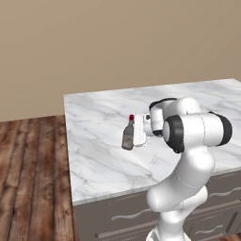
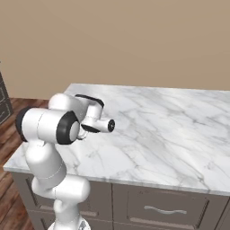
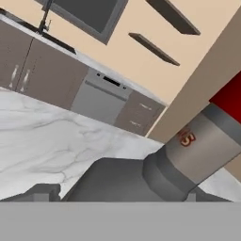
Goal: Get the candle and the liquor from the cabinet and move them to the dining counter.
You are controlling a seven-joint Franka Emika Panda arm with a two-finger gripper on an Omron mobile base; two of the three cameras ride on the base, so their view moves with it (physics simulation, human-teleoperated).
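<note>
**Bottle held above the marble desk, fingers around it**

The dining counter, a white grey-veined marble desk over dark drawers with silver handles, carries little around the bottle: the slab to its left and front is bare marble, and beyond the desk lie a plank floor and a plain tan wall. Across the room, the hand view shows a grey dishwasher set between brown base cabinets, with a sink above them to the left.

The liquor is held over the desk near its left edge, roughly upright, long axis vertical, red cap on top. In the hand view it lies diagonally, cap toward the upper right.

The fingers are closed on the bottle, held apart by its wide body. The white arm blocks the desk to the right.
</note>
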